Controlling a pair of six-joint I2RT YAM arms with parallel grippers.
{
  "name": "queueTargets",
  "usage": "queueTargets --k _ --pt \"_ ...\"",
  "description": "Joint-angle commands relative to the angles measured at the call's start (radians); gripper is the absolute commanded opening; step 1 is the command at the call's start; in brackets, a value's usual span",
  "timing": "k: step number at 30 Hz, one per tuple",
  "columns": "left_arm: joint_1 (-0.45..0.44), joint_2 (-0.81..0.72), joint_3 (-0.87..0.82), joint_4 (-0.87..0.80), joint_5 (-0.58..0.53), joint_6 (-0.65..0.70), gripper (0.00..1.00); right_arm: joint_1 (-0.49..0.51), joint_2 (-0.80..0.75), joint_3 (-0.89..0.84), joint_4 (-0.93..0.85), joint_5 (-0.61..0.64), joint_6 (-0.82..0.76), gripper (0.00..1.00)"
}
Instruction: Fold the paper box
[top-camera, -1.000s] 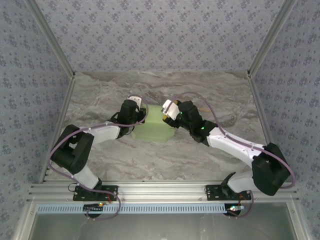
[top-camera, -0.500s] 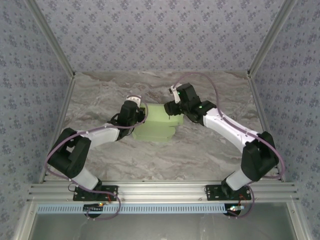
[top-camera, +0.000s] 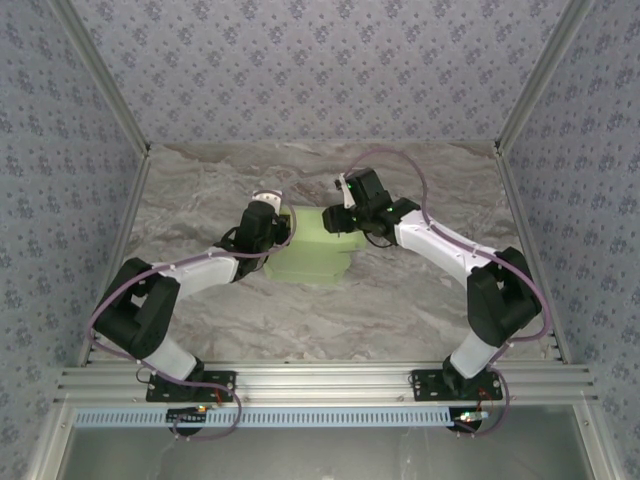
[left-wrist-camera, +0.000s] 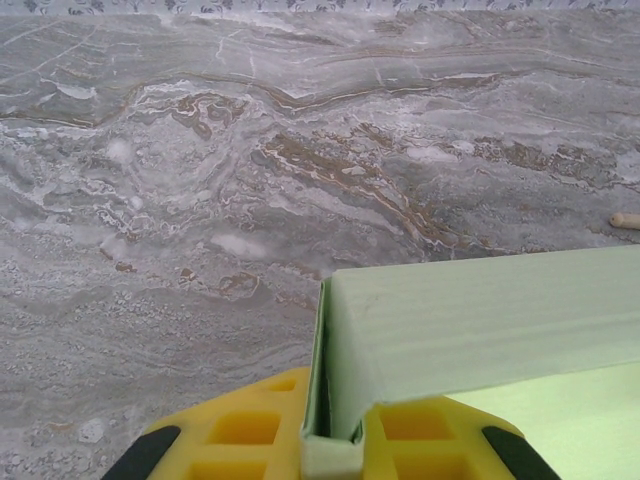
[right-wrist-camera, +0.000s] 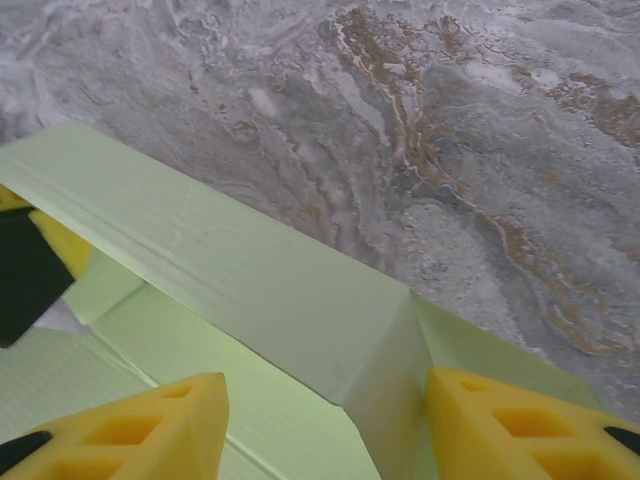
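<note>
Your paper box lies at the centre of the table. The left gripper has its jaws clamped on the box's upright wall at its 10 o'clock corner. The right gripper straddles the 1 o'clock corner, jaws apart.

A grey marble-patterned tabletop with brownish veins spans the middle of the overhead view. Blue-grey walls papered with small floral sprigs enclose it at the back and both sides, edged by slanting metal posts. Aluminium rails cross the bottom. Light is soft and even.
</note>
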Motion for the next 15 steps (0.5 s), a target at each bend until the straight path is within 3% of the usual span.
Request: queueTargets --k 1,8,15 --pt "-0.012 -0.021 0.015 0.009 -0.014 -0.011 0.15 0.009 0.015 -0.022 0.085 -0.079 0.099 0.55" --pt "-0.015 -0.015 0.013 0.014 -0.018 -0.014 0.14 0.021 0.051 -0.024 0.218 -0.177 0.189 0.54" --pt "-0.017 -0.013 0.012 0.012 -0.033 -0.011 0.15 0.008 0.036 -0.037 0.211 -0.184 0.182 0.54"
